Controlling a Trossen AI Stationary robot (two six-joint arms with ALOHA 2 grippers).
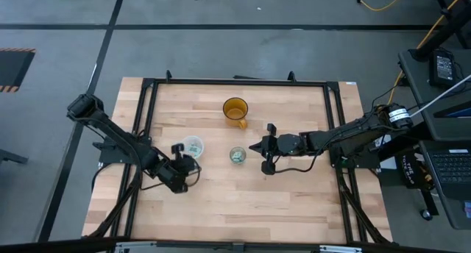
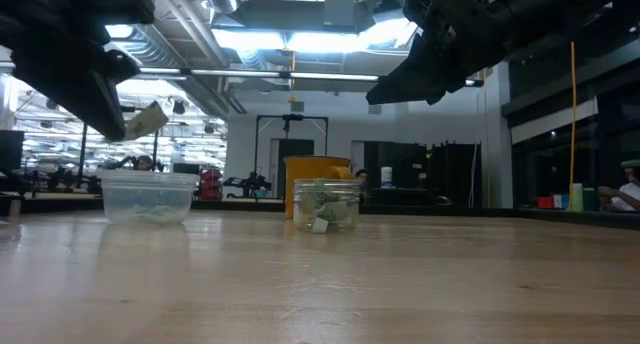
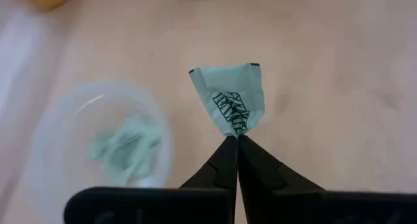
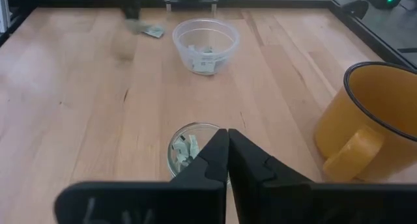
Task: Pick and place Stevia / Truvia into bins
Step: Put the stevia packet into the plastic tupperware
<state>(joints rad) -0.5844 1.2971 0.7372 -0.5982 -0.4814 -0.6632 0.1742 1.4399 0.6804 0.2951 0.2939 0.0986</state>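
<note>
Closest to the lens in the left wrist view: the left gripper (image 3: 236, 140), tips pinched tight on one pale green sachet (image 3: 229, 98) with dark print, held above the wood. Just beside it sits the clear plastic cup (image 3: 98, 142), blurred, with more green sachets inside. In the low view that sachet (image 2: 146, 120) hangs in the air tilted, above the clear cup (image 2: 148, 197), not touching it.

High view: left gripper (image 1: 179, 168) sits just beside the clear cup (image 1: 193, 145), toward the table's left-centre. Right gripper (image 1: 259, 148) is near the small glass cup (image 1: 237, 155) at table centre, apart from it. Orange mug (image 1: 235, 110) stands farther back, near both cups, untouched.

Right wrist view: right gripper (image 4: 227, 146) has its fingers pressed together, nothing between them, hovering over the small cup (image 4: 189, 149), which holds several sachets. Clear cup (image 4: 204, 45) farther off also holds sachets. Mug (image 4: 371, 120) is upright, handle toward the camera. Wooden table (image 1: 294, 201) is otherwise bare near the front edge.
</note>
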